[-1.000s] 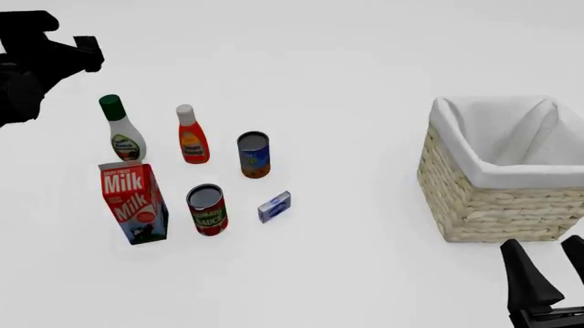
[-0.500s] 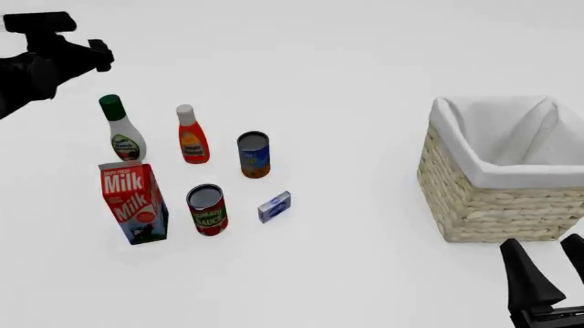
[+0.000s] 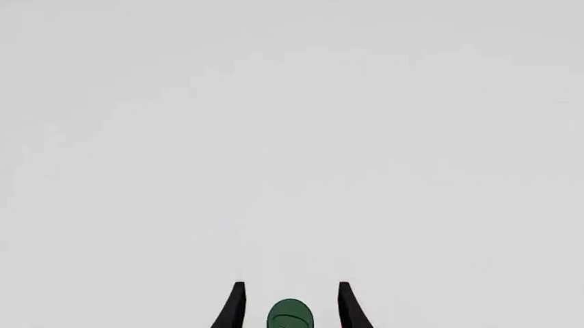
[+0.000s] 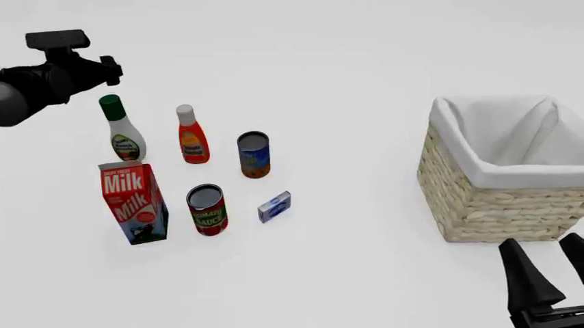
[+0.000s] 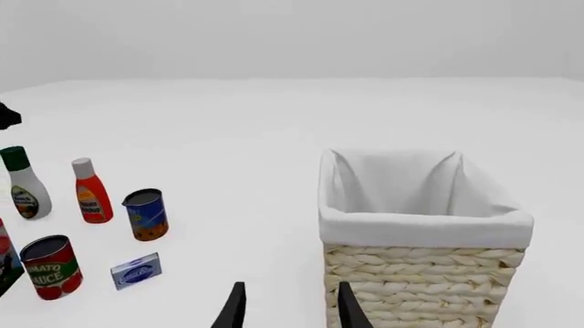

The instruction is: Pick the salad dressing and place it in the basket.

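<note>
Both jaws we find parted and empty, left gripper [image 3: 289,304] above the salad dressing [image 4: 122,130] near the white table's [image 4: 347,61] far-left corner, basket [image 4: 505,171] at right edge, pale featureless room.

Salad dressing [image 4: 122,131] white, dark green cap; basket [image 4: 483,205] tan wicker, white lining

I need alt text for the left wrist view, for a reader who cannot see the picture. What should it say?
The left gripper is open, its two dark fingertips on either side of the dark green cap of the salad dressing at the picture's edge. Everything else in view is plain white surface.
</note>
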`<state>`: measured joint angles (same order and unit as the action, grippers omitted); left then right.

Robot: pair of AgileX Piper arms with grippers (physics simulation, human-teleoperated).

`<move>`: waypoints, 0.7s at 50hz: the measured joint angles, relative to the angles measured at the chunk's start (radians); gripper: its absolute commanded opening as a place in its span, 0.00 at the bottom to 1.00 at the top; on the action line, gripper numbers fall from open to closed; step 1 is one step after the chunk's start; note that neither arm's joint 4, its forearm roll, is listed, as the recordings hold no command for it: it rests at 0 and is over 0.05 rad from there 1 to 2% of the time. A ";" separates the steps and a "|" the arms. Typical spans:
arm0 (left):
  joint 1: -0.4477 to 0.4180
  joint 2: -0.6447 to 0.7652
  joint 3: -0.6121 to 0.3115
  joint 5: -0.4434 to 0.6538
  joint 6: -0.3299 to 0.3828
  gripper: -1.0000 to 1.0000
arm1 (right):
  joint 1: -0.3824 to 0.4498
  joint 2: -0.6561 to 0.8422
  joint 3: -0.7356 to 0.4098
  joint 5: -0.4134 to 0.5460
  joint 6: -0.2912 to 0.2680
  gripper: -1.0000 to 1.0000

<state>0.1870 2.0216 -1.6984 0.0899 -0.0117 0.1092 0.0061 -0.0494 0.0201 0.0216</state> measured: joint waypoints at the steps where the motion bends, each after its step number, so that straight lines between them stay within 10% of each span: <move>1: 0.000 0.003 0.000 0.000 -0.001 1.00 | 0.000 0.000 0.000 0.000 0.000 1.00; 35: -0.003 0.096 0.040 -0.035 -0.018 1.00 | 0.010 -0.002 -0.003 0.014 0.003 1.00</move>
<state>0.1837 2.1177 -1.6582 0.0552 -0.0297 0.1189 0.0038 -0.0526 0.0341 0.0244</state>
